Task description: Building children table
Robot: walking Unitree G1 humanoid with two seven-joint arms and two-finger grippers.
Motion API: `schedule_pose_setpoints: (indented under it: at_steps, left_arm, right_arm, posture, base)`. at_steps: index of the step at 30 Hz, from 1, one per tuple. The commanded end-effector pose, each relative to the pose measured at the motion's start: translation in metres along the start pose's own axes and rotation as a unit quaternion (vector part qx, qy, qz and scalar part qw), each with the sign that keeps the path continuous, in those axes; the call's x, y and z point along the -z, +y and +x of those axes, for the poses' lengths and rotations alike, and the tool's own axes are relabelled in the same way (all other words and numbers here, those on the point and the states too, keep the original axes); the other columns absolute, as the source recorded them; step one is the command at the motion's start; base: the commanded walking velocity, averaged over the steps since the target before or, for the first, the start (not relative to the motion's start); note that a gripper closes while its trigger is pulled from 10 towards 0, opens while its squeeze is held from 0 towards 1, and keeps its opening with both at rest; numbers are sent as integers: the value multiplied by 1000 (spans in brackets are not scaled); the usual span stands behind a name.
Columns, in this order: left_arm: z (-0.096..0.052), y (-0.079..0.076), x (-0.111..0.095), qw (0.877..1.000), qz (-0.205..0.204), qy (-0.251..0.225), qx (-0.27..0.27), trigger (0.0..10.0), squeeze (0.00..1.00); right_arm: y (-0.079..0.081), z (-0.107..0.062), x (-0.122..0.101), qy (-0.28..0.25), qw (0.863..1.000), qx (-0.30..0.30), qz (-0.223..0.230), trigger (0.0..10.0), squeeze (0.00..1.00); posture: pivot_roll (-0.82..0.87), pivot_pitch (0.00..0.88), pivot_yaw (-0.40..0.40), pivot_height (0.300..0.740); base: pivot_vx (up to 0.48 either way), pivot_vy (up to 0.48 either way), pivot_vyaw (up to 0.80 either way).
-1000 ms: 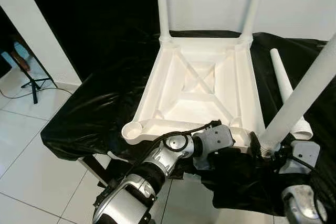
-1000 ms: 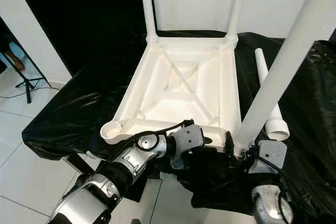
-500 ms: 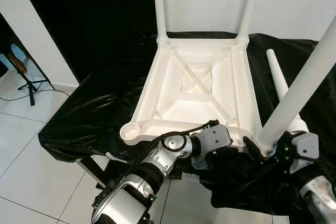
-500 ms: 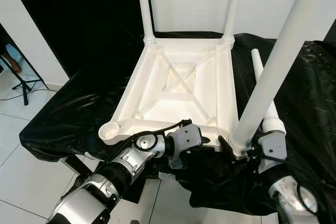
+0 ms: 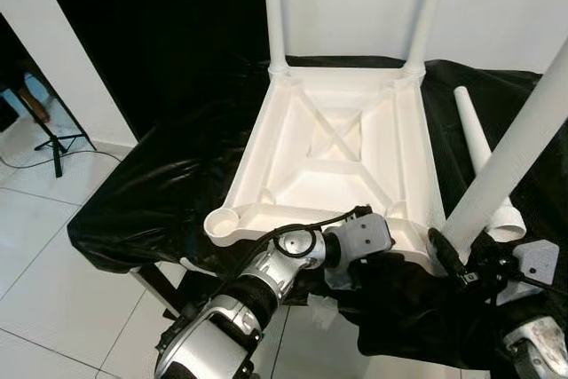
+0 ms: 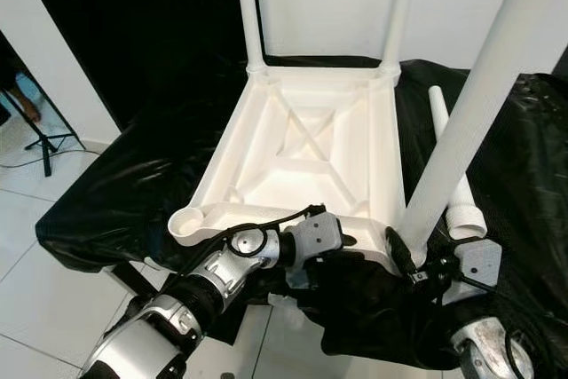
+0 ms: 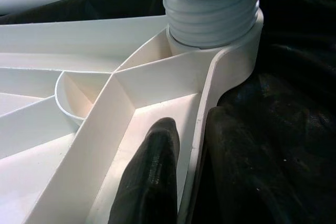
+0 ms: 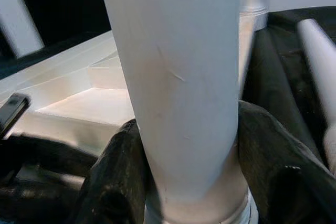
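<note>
On the counter (image 5: pixel 133 210), which a black sheet is covering, the white children table (image 5: pixel 333 153) is lying upside down, with its ribbed underside facing up. Two legs are already standing in the far corner sockets: the far left leg (image 5: pixel 274 6) and the far right leg (image 5: pixel 429 6). The near left socket (image 5: pixel 222 219) is showing as an open round cup. A loose leg (image 5: pixel 484 161) is lying on the sheet just beside the table's right edge. In the left eye view, the left hand (image 5: pixel 377 255) is reaching across to the near edge of the table, close to the near right corner. The right hand (image 5: pixel 461 259) is holding the held leg (image 5: pixel 519 144) near its lower end, and this leg is rising tilted toward the upper right from the near right corner.

From the left wrist view, the left hand is pinching the table's near rim (image 7: pixel 202 129): one finger (image 7: pixel 152 177) is lying inside the frame and the other outside (against the black sheet). The threaded end (image 7: pixel 212 17) of the held leg is sitting at the corner socket.

From the right wrist view, the two black fingers (image 8: pixel 113 182) are closing around the white leg on both sides.
</note>
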State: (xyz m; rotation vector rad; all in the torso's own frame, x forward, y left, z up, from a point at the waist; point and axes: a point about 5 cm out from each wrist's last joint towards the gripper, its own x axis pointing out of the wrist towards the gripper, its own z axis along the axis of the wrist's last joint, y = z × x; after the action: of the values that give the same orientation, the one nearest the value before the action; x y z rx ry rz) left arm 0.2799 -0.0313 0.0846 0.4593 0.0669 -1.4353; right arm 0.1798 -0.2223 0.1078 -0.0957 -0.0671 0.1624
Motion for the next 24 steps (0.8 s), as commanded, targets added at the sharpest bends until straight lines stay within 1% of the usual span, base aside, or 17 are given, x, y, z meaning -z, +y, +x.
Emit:
schedule_pose_setpoints:
  at_steps: [1,2,3,4,5,6,7,8,12,13,14,15,18,19,21,22,24]
  left_arm:
    - [-6,-15,33,997,-40,67,16,10000,0]
    - [-6,-15,33,997,-40,67,16,10000,0]
    - [-6,-15,33,997,-40,68,18,10000,0]
    - [-6,-15,33,997,-40,68,18,10000,0]
    - [-6,-16,33,997,-39,68,20,10000,0]
    - [-6,-16,33,997,-39,68,20,10000,0]
    - [-5,-16,32,997,-39,67,21,10000,0]
    - [-5,-15,31,997,-38,66,21,10000,0]
    - [-4,-15,30,997,-38,65,22,10000,0]
    - [-5,-16,31,997,-38,66,23,10000,0]
    - [-5,-16,31,997,-38,66,23,10000,0]
    - [-6,-17,32,997,-38,67,24,10000,0]
    - [-6,-18,33,997,-39,67,24,10000,0]
    - [-6,-17,33,997,-40,67,22,10000,0]
    - [-6,-17,33,997,-41,67,20,10000,0]
    - [-5,-17,32,997,-41,65,19,10000,0]
    - [-5,-17,32,997,-41,65,19,10000,0]
  right_arm:
    - [0,-13,20,55,997,62,4,0,0]
    - [0,-13,20,55,997,62,4,0,0]
    - [-4,-13,20,51,991,124,-6,0,0]
    - [-4,-13,20,51,991,124,-6,0,0]
    - [-9,-14,19,49,983,174,-27,0,0]
    - [-9,-14,19,49,983,174,-27,0,0]
    - [-11,-14,18,52,974,212,-58,0,0]
    - [-8,-15,19,55,969,230,-68,0,0]
    - [-3,-14,19,57,968,237,-62,0,0]
    - [0,-11,19,57,972,221,-48,3725,0]
    - [0,-11,19,57,972,221,-48,3725,0]
    - [1,-9,18,54,976,204,-46,10000,0]
    - [3,-6,17,52,979,193,-45,10000,0]
    - [3,-4,15,45,982,178,-42,10000,1000]
    - [3,-3,13,40,984,170,-40,10000,1000]
    - [10,-1,10,32,989,134,-49,10000,1000]
    - [10,-1,10,32,989,134,-49,10000,1000]
  posture:
    - [44,0,43,740]
    - [44,0,43,740]
    - [44,0,43,740]
    - [44,0,43,740]
    - [39,0,47,740]
    - [39,0,47,740]
    - [40,0,47,740]
    - [43,0,48,740]
    - [43,0,50,740]
    - [41,0,49,740]
    - [41,0,49,740]
    - [41,0,48,740]
    - [44,0,43,740]
    - [46,0,37,740]
    - [46,0,37,740]
    - [44,0,33,740]
    - [44,0,33,740]
  base:
    - [0,0,0]
    - [0,0,0]
    - [0,0,0]
    - [0,0,0]
    - [0,0,0]
    - [0,0,0]
    - [0,0,0]
    - [0,0,0]
    - [0,0,0]
    - [0,0,0]
    - [0,0,0]
    - [0,0,0]
    - [0,0,0]
    - [0,0,0]
    - [0,0,0]
    - [0,0,0]
    - [0,0,0]
